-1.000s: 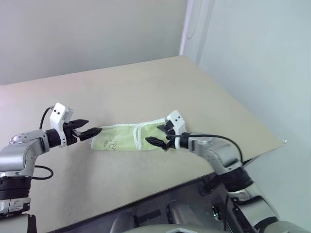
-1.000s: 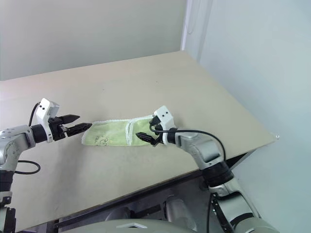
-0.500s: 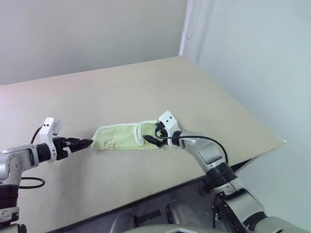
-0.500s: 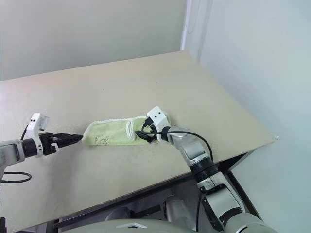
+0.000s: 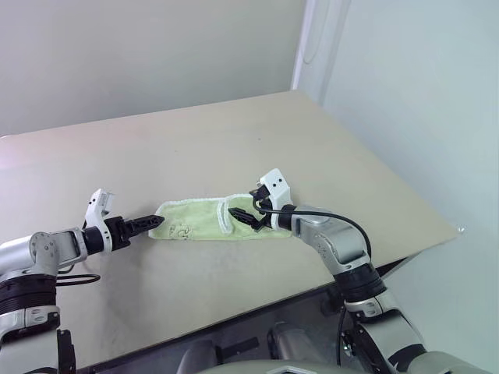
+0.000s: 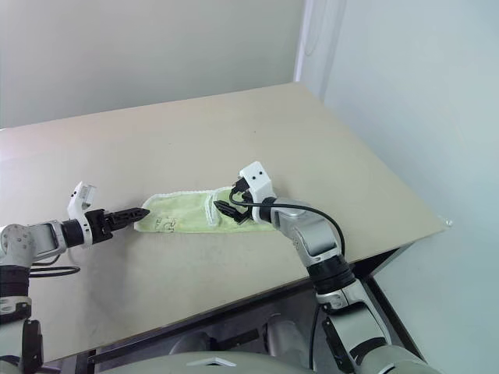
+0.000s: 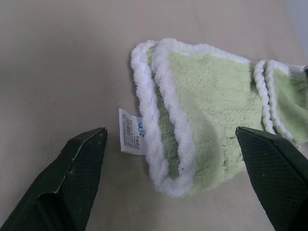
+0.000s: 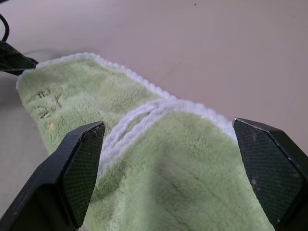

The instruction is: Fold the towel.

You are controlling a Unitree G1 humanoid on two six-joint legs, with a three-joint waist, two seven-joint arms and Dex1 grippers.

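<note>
Left gripper (image 5: 156,222), jaws spread wide, sits low over the table (image 5: 234,140) with its black fingertips just beside the towel's left end; in the left wrist view the two fingers (image 7: 72,178) stand well apart and that end lies between them, not pinched. Whether a fingertip touches the cloth cannot be told. Right gripper (image 5: 251,212), jaws likewise spread, hovers over the towel's right half, angled toward the robot's left and pinching nothing; the right wrist view shows its fingers (image 8: 77,168) framing the cloth from either side. A black cable (image 5: 327,216) loops along the right forearm.

Towel (image 5: 195,221): pale lime-green terry with a whitish hem, lying flat on the table near its front edge, between the two grippers, its long axis running left to right. It appears already doubled: at the left end two hemmed edges lie stacked, and a further double line of hem (image 8: 144,118) crosses the cloth near mid-length, just ahead of the right gripper. A small white care label (image 7: 131,131) projects from the left end onto the bare tabletop.

Table: beige, matte, with pale walls (image 5: 140,47) behind it and to the robot's right.
</note>
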